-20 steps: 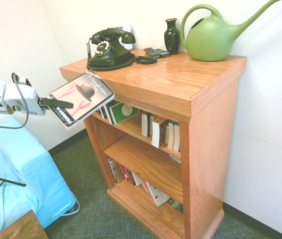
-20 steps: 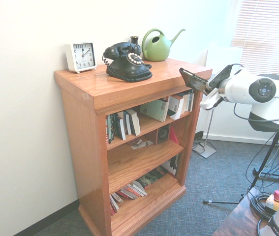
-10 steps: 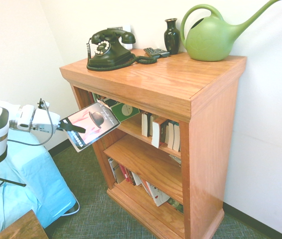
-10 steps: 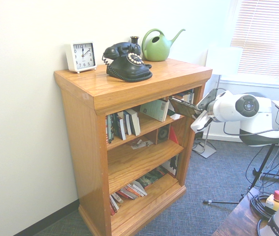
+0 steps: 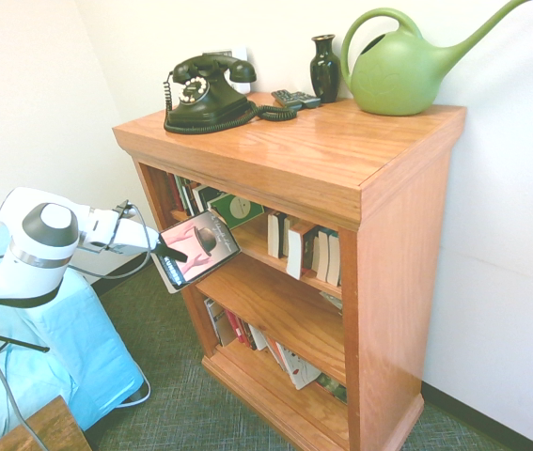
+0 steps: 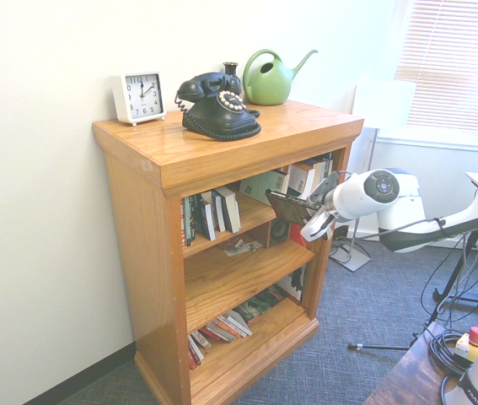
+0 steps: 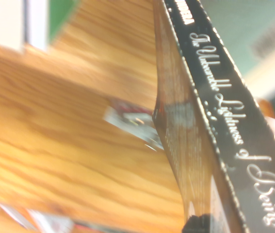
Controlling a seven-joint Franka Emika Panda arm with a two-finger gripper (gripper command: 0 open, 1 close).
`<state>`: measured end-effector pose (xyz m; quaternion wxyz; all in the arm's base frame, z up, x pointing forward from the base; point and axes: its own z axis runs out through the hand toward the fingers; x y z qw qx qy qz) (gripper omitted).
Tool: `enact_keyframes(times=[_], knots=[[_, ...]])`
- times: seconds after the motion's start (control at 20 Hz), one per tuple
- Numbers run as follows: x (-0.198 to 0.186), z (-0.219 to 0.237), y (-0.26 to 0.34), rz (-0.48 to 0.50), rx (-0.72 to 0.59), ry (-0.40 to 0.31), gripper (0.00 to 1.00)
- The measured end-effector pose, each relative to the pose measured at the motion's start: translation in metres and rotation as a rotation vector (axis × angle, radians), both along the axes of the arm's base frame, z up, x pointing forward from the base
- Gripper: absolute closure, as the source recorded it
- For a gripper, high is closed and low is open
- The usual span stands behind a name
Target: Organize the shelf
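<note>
Indoors, jaws (image 5: 160, 248) clenched on the tilted paperback (image 5: 197, 249), seemingly just outside the wooden shelf (image 5: 294, 155), above dark carpet (image 5: 163, 348).

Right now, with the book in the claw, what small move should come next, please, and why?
I would probably ease the book a little inward: the claw grips it in front of the shelf, tilted, at about the upper tier's opening, level with the books there.
</note>
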<state>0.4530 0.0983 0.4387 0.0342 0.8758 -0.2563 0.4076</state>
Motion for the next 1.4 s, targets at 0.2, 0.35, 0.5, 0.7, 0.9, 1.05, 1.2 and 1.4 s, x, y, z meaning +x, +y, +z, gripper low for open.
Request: enact_keyframes(times=[0.2,0.35,0.5,0.7,0.9,1.05,1.2,1.4], knots=[[0.03,-0.003,0.009,0.02,0.085,-0.007,1.0],[0.048,-0.004,0.021,0.034,0.143,-0.015,1.0],[0.065,-0.003,0.031,0.033,0.182,-0.019,1.0],[0.089,0.001,0.039,0.024,0.203,-0.038,1.0],[0.106,-0.006,0.042,0.017,0.196,-0.041,1.0],[0.117,-0.013,0.043,0.008,0.18,-0.044,1.0],[0.128,-0.017,0.047,0.004,0.172,-0.054,1.0],[0.14,-0.018,0.053,0.003,0.168,-0.066,1.0]])
